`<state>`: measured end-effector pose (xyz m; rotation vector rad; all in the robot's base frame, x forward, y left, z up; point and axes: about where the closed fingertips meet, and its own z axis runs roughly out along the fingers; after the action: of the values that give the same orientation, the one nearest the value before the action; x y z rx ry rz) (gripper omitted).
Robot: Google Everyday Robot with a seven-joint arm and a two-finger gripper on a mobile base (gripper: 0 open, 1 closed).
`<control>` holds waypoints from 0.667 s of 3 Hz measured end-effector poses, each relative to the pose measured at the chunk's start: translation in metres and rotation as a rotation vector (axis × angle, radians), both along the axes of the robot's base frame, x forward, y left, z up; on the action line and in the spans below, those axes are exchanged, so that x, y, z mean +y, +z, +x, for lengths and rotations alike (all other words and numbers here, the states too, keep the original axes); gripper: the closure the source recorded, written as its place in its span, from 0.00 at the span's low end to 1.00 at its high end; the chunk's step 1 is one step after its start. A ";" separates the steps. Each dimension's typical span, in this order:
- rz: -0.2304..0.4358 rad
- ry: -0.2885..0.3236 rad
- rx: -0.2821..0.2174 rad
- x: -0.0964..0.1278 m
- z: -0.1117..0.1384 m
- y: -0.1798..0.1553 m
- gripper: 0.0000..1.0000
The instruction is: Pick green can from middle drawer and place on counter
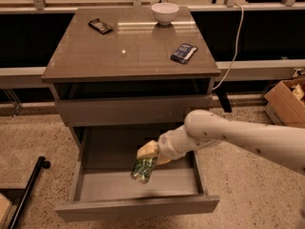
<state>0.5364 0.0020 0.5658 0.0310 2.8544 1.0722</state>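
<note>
The green can [143, 169] hangs tilted in my gripper [148, 157], lifted a little above the floor of the open middle drawer [138, 206]. The gripper's tan fingers are shut on the can's upper end. My white arm [238, 137] reaches in from the right, over the drawer's right side. The counter [128, 46] is the glossy grey-brown cabinet top above, well above the can.
On the counter stand a white bowl [165, 12], a dark snack packet [100, 26] at the back left and a blue packet [184, 53] at the right. A cardboard box [288, 99] sits on the floor at right, a black pole [26, 190] at left.
</note>
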 end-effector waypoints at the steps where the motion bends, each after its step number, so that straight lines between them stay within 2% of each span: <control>1: 0.014 -0.023 -0.160 -0.054 0.002 0.073 1.00; 2: -0.020 -0.018 -0.316 -0.107 0.022 0.154 1.00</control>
<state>0.5580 -0.1053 0.7200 -0.1041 2.5756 0.9492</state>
